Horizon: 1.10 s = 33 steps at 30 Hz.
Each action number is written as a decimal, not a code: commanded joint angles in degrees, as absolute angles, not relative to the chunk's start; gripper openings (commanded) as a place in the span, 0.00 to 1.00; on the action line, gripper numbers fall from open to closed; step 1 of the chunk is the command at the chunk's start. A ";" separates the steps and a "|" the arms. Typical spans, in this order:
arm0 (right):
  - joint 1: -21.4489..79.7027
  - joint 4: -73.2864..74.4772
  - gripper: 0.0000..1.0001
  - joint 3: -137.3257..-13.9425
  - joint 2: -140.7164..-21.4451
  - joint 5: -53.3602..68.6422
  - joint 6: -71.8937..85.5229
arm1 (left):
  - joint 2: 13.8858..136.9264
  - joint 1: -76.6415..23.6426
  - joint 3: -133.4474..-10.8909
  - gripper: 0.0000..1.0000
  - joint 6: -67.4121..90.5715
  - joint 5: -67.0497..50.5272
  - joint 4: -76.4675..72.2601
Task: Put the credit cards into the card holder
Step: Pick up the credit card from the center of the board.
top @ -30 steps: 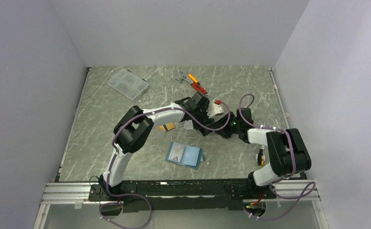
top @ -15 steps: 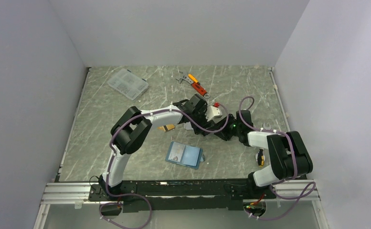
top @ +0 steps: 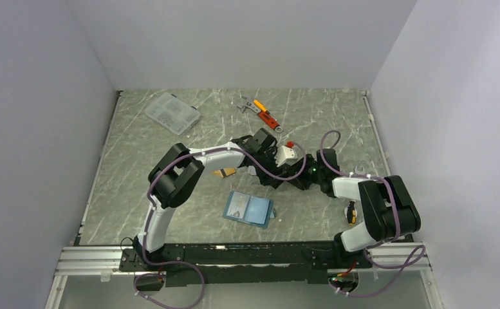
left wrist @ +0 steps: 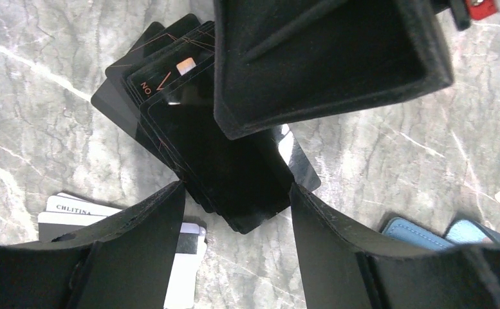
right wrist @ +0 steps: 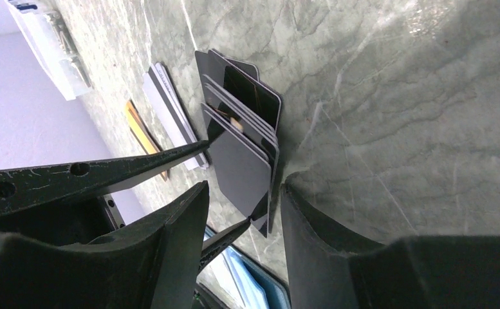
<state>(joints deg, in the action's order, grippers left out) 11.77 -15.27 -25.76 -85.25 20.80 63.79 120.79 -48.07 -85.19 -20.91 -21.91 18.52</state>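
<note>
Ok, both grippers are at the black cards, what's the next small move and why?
Probably ease the left gripper shut on the fanned black cards: its fingers straddle the stack without clearly gripping, and the right gripper is over it too.

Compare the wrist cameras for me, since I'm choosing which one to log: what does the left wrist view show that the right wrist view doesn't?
Only the left wrist: the printed lettering on the silver-grey card. Only the right wrist: an orange card and a clear plastic box. Both: the fanned black cards, the silver-grey card and a corner of the blue card holder.
</note>
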 commanded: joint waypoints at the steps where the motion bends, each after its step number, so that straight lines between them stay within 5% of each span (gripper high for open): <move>1: 12.18 -13.81 0.48 -24.76 -87.58 19.09 63.72 | 118.86 -48.46 -84.98 0.66 -20.18 -28.60 23.64; 33: 11.19 -4.46 0.42 -29.90 -77.06 18.17 53.69 | 117.12 -50.37 -76.39 0.51 -26.42 -16.32 19.53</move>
<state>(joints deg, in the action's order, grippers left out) 12.05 -4.36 -27.05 -78.67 18.06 57.06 116.88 -49.95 -78.83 -25.43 -18.06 15.33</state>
